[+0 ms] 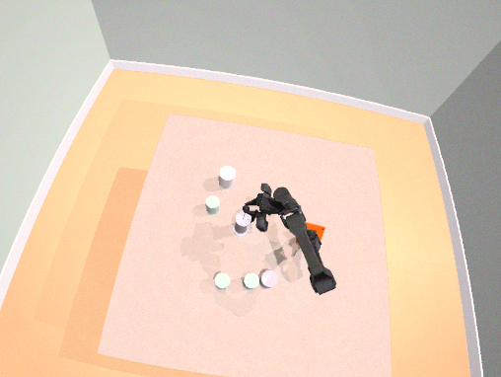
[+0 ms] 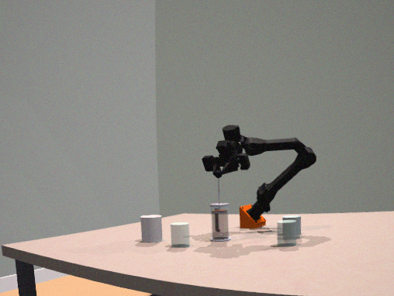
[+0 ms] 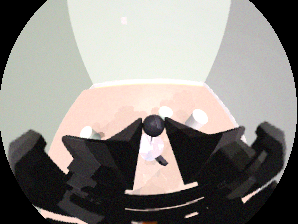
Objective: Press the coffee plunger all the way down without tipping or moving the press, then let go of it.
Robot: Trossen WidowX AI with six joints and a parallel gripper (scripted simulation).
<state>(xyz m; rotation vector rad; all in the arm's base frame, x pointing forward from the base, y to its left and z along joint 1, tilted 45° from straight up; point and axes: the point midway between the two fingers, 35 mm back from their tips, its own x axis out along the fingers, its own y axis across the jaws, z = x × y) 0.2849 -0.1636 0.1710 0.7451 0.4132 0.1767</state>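
The coffee press [image 1: 242, 227] [image 2: 220, 228] [image 3: 151, 150] stands upright on the table, a clear cylinder with a dark handle. Its thin plunger rod [image 2: 219, 191] rises high above the lid, so the plunger is up. The round black knob [image 3: 153, 126] tops the rod. My gripper [image 1: 246, 210] [image 2: 217, 173] [image 3: 154, 123] is shut on the knob, with one fingertip on each side of it in the wrist view. In the exterior view the fingers largely hide the knob.
A white cylinder [image 1: 227, 177] [image 2: 151, 228] and a pale green cup [image 1: 212, 204] [image 2: 180, 235] stand near the press. Two green cups [image 1: 222, 281] [image 1: 251, 281] and a lavender one [image 1: 269, 279] stand on its other side. The arm's orange base [image 2: 247, 218] is behind the press.
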